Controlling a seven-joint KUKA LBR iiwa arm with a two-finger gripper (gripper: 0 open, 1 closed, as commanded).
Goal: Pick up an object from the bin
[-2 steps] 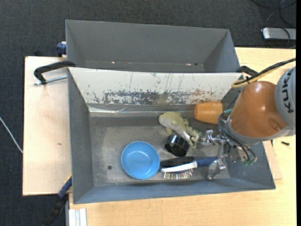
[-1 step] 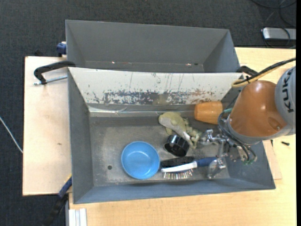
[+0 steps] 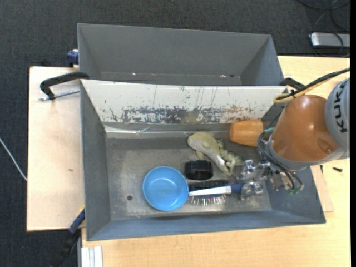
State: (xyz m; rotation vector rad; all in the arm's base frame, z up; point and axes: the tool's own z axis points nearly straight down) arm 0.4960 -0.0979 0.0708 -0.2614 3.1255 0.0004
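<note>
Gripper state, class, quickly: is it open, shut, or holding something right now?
Gripper: cannot be told; it is low in the bin's right end, beside the white-handled brush.

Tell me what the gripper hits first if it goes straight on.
Likely the brush: the gripper points down by its handle's blue end. Depth is unclear; it may miss and meet the floor of the bin.

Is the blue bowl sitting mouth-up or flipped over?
Mouth-up: the blue bowl shows its rim and hollow inside, resting on the floor of the bin beside the brush.
</note>
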